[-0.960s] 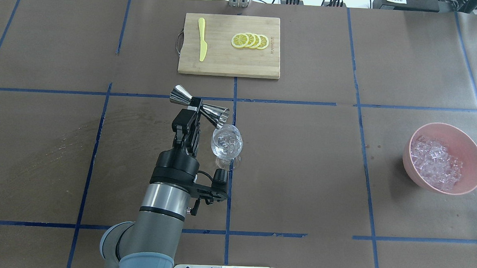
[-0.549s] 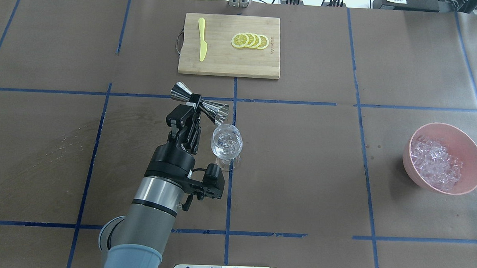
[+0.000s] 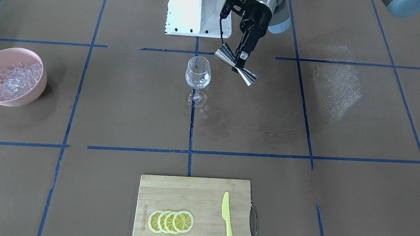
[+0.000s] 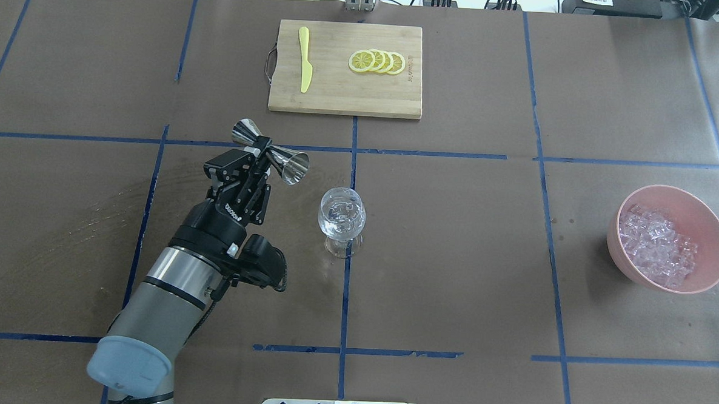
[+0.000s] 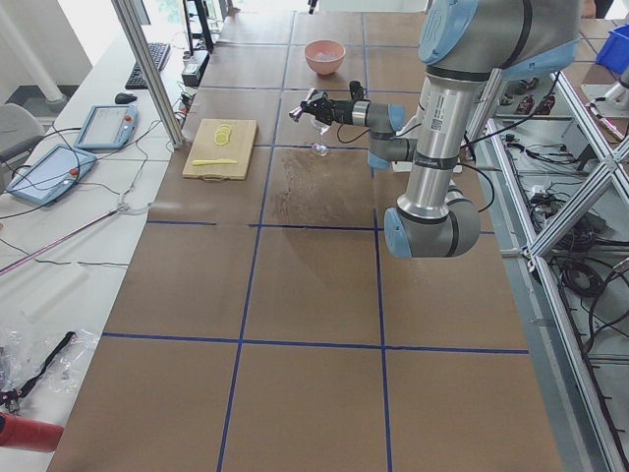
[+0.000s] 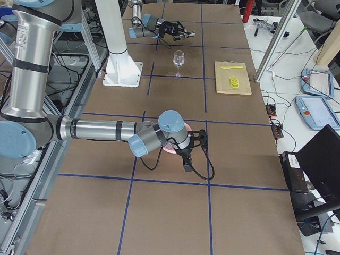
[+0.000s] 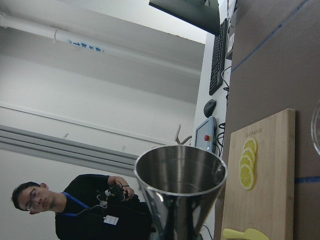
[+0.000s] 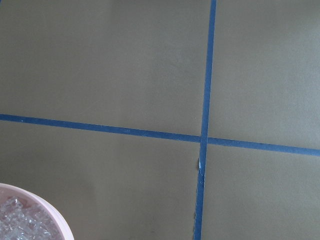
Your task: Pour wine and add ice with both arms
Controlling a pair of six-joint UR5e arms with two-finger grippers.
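Note:
My left gripper (image 4: pixel 259 156) is shut on the waist of a steel jigger (image 4: pixel 288 161), which lies nearly level above the table. The jigger hangs left of and beyond the wine glass (image 4: pixel 341 216), clear of its rim. From the front, that gripper (image 3: pixel 240 60) and jigger (image 3: pixel 248 77) show right of the glass (image 3: pixel 198 74). No dark wine is visible in the glass or jigger. The ice (image 4: pixel 658 245) fills a pink bowl (image 4: pixel 669 192) at the far right. My right gripper (image 6: pixel 187 162) hovers by the bowl; I cannot tell whether it is open or shut.
A wooden cutting board (image 4: pixel 400 100) at the back holds lemon slices (image 4: pixel 378 61) and a yellow knife (image 4: pixel 305 60). A wet-looking smear (image 4: pixel 110 215) marks the paper on the left. The white pedestal base (image 3: pixel 200 8) stands near the robot. A person (image 7: pixel 75 210) shows behind the jigger.
My left arm has swung left and drawn the jigger a little farther from the glass. Glass and bowl have not moved.

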